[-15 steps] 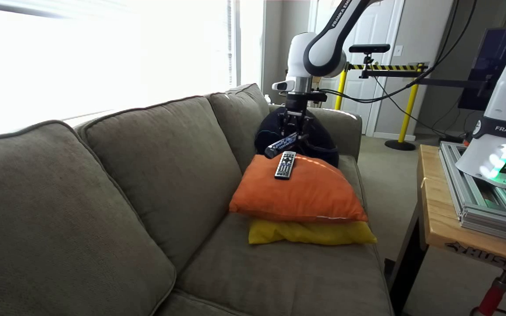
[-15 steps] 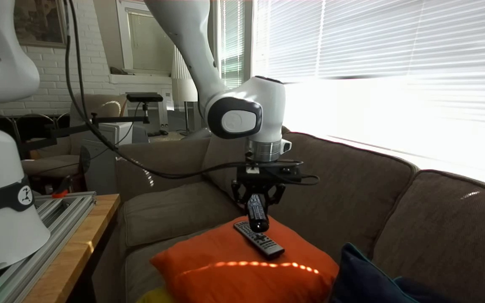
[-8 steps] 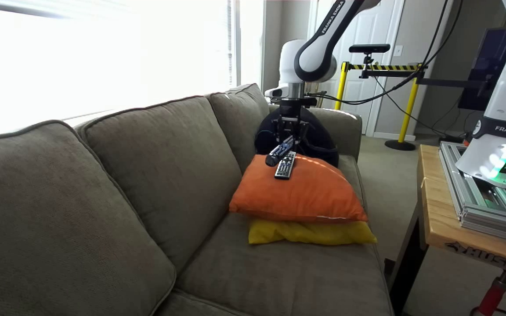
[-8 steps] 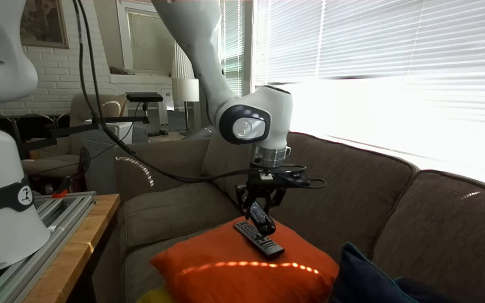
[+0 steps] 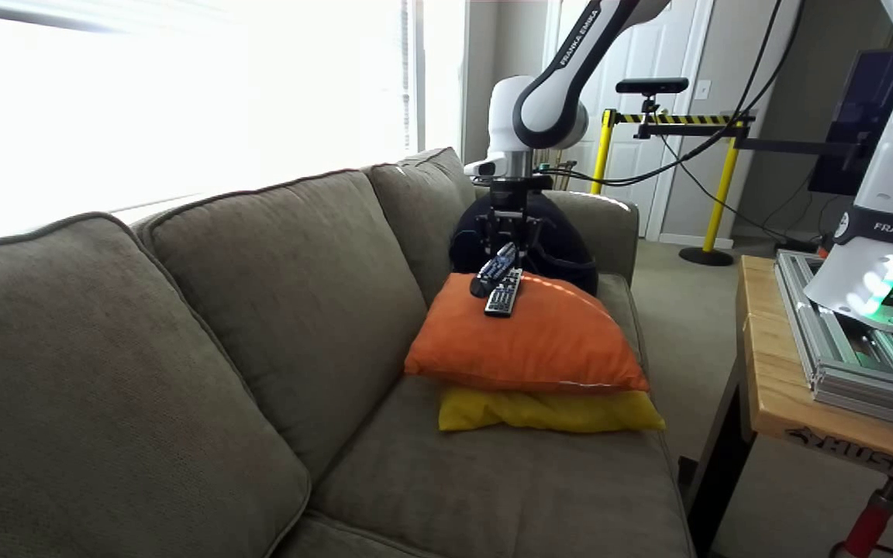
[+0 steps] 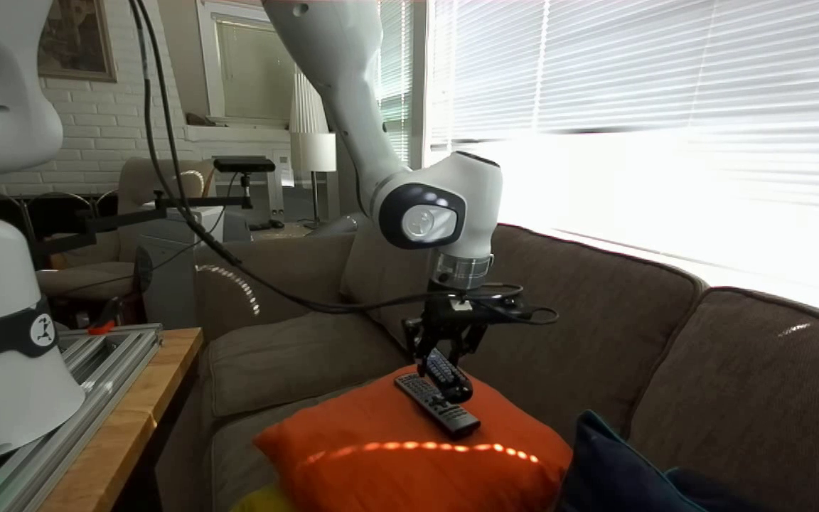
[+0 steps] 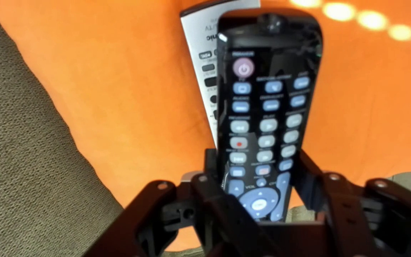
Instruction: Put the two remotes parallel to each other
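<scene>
My gripper (image 7: 256,160) is shut on the black remote (image 7: 262,117), which has pale and blue buttons, with one finger on each long side. The gripper also shows in both exterior views (image 5: 505,244) (image 6: 441,363), holding the black remote (image 5: 493,270) (image 6: 450,377) tilted, free end lower. The dark grey remote (image 5: 504,298) (image 6: 452,418) lies on the orange cushion (image 5: 539,345) (image 6: 367,434), below and beside it. In the wrist view the black remote hides most of the grey remote (image 7: 205,67); their long sides stand at a slight angle. I cannot tell whether the remotes touch.
The orange cushion lies on a yellow cushion (image 5: 547,411) on the grey-brown sofa (image 5: 245,310). A dark blue bundle (image 5: 570,256) lies behind it, and shows at the front in an exterior view (image 6: 616,469). The sofa back (image 6: 559,306) rises beside the arm. A wooden bench (image 5: 772,372) carries the robot base.
My gripper has moved down towards the orange cushion with the black remote in it. The black remote has turned and now slants more like the grey remote, which has not moved.
</scene>
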